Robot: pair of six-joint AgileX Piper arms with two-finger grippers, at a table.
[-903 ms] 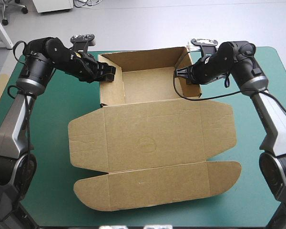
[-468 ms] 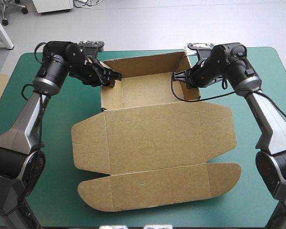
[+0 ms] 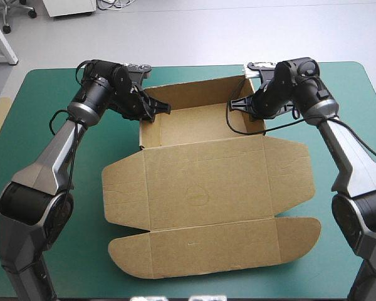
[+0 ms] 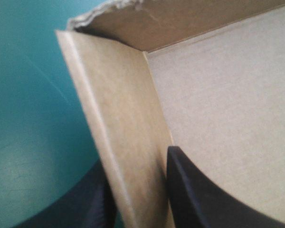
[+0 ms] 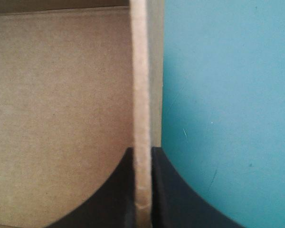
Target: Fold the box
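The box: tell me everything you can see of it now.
The box is a brown board sheet on the teal-green table. Its far part stands as an open tray, back and side walls raised; the lid lies flat toward the near edge, rounded flaps spread. The left hand is closing on the tray's left wall, the right hand pinches its right wall.

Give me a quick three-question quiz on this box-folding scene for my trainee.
1. True or false: the lid of the box lies flat, not raised.
2. The right gripper is: A open above the box; B shut on the box; C shut on nothing.
3. How many grippers hold the box?
Key: 1 true; 2 B; 3 one, on the right side wall.
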